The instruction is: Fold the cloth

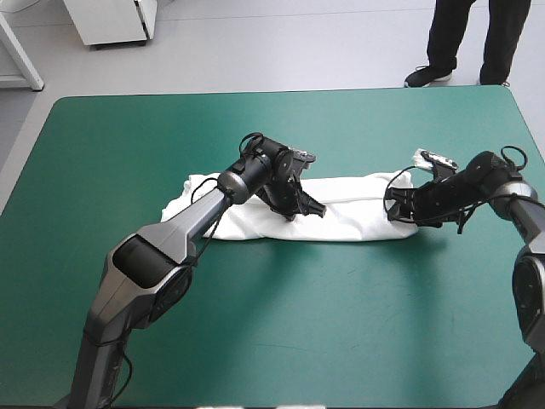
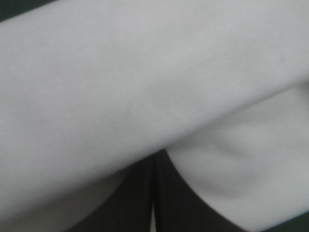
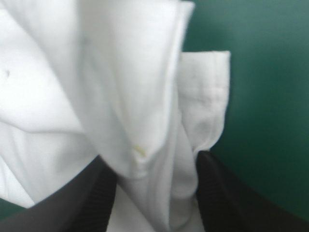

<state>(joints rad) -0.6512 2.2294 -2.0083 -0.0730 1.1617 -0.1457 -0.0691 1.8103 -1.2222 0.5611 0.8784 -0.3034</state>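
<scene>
The white T-shirt (image 1: 353,217) lies as a long folded band across the middle of the teal-green table (image 1: 255,332). My left gripper (image 1: 313,210) sits on the band's middle. In the left wrist view the left gripper (image 2: 153,193) has its black fingers meeting in a pointed arch, with only a sliver of white between them. The T-shirt (image 2: 145,72) covers their tip. My right gripper (image 1: 393,204) is at the band's right end. In the right wrist view the right gripper (image 3: 154,164) stands open, and a hemmed fold of the T-shirt (image 3: 120,72) hangs between its fingers (image 3: 227,198).
Bare teal-green cover surrounds the band on all sides, with wide room toward the near edge and the far edge. A small crumpled part of the shirt (image 1: 183,200) sticks out at the band's left end.
</scene>
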